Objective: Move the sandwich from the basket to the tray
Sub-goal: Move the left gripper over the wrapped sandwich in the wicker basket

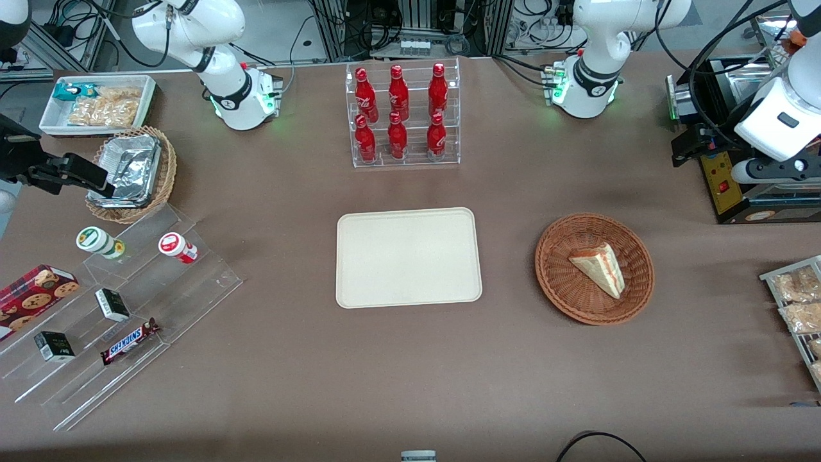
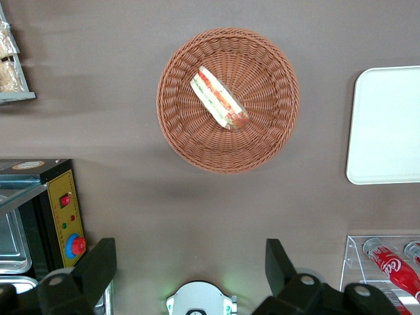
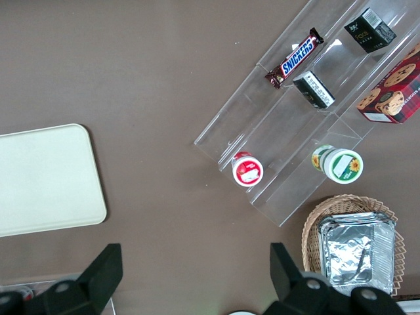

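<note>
The gripper (image 2: 189, 272) hangs high over the table with its fingers spread wide, and there's nothing between it and the sandwich (image 2: 219, 98) sitting in the basket (image 2: 177, 121). Basket to tray (image 1: 359, 282) is just bare brown tablecloth. The nearest tall thing is the rack of red bottles (image 1: 402, 115), farther from the front camera than the tray.

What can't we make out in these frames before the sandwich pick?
- Sandwich underside and its contact with the basket: hidden by the bread in both views.
- Gripper: high above the table, farther from the front camera than the basket, open; only its fingertips show in the left wrist view, and the front view's edge cuts it off.
- Tray: cut by the left wrist view's edge; whole in front view.
</note>
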Controlling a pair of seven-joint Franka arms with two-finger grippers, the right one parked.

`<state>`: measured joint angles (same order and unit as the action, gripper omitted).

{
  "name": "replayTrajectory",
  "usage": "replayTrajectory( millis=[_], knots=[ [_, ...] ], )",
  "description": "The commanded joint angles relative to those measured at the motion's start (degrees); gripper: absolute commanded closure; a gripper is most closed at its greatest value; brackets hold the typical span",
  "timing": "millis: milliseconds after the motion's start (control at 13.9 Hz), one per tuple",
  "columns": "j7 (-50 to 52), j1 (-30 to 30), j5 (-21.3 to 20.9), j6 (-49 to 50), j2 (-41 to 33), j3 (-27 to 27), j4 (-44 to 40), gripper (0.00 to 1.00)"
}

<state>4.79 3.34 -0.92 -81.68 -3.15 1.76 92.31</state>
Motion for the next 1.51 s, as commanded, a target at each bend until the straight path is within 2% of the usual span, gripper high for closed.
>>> replayTrajectory(
  millis=[0, 360, 576, 935, 1223, 1439],
  knots=[
    [0.31, 0.62, 0.40, -0.32, 1.12, -0.44, -0.73, 0.00],
    [0.31, 0.53, 0.31, -2.07, 5.60, -0.44, 1.63, 0.00],
    [0.31, 0.62, 0.22, -8.92, 5.79, -0.44, 7.86, 0.00],
    [0.31, 0.62, -0.04, -24.03, 4.99, -0.44, 20.61, 0.00],
    [0.92, 0.62, -0.13, -40.36, 4.12, -0.44, 32.46, 0.00],
    [6.43, 0.62, -0.13, -47.25, 4.55, -0.44, 36.09, 0.00]
  ],
)
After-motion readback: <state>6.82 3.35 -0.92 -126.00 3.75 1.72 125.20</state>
